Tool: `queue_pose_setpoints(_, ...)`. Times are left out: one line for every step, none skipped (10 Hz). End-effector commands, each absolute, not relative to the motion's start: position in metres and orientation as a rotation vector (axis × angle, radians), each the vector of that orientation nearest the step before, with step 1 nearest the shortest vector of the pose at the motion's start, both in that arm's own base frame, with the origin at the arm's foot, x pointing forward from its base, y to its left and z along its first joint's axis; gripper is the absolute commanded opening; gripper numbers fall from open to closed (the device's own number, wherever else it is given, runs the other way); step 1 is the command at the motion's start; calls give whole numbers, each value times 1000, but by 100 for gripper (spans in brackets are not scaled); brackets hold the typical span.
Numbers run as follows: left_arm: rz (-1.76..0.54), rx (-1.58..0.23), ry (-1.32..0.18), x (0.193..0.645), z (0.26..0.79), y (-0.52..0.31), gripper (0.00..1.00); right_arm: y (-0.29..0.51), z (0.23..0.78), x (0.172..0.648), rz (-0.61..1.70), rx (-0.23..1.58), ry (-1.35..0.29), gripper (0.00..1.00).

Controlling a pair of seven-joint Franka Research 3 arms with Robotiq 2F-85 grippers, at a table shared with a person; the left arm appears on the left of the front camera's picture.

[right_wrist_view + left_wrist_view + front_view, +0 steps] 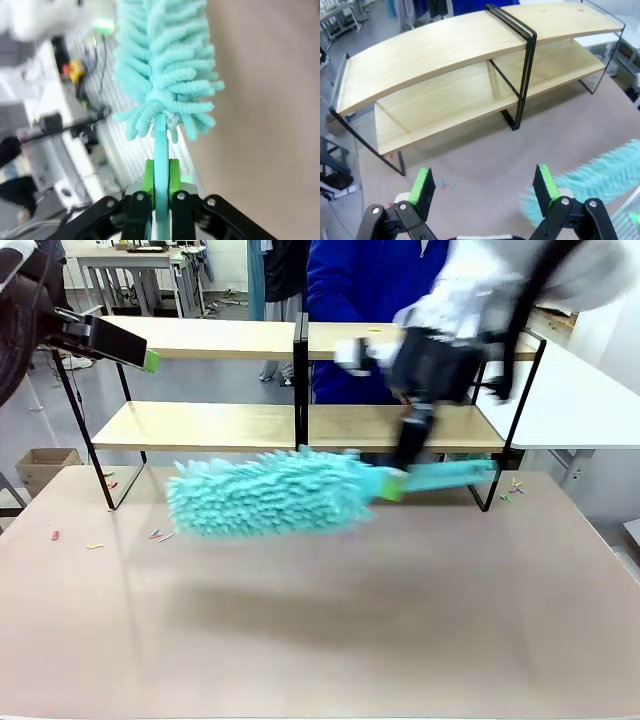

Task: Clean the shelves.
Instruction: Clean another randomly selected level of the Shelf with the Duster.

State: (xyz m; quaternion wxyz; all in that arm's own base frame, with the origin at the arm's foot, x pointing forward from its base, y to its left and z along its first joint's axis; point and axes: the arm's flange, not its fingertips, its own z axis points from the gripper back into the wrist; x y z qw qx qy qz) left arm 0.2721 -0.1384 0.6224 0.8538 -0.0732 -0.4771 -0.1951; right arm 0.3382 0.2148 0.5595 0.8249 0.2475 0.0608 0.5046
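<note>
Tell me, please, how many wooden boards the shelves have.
2. The upper board is the top tier of the shelves; the lower board lies below it. A black central upright crosses both. Nothing seems hidden.
</note>
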Motion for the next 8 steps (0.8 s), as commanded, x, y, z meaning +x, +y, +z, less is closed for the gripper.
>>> queue_pose_setpoints(-409, -155, -1002, 273, 622, -137, 100, 168, 586, 281, 1107, 476, 104, 13)
queue_pose_setpoints(-409, -155, -1002, 273, 622, -137, 100, 173, 592, 254, 1165, 477, 72, 13)
queue_pose_setpoints(-409, -155, -1002, 273, 622, -137, 100, 190, 591, 240, 1160, 447, 54, 13)
queue_pose_setpoints(-409, -155, -1002, 273, 622, -137, 100, 160, 593, 270, 1112, 488, 133, 13)
queue_pose_setpoints(-409, -155, -1002, 273, 622, -137, 100, 163, 602, 245, 1142, 465, 103, 13)
queue_pose_setpoints(-409, -155, -1002, 273, 622, -137, 100, 162, 608, 249, 1162, 488, 38, 13)
queue_pose_setpoints(-409, -155, -1002, 273, 622, -137, 100, 158, 619, 248, 1212, 482, -12, 13)
queue_pose_setpoints(-409, -155, -1002, 273, 622, -137, 100, 138, 647, 250, 1175, 462, -120, 13)
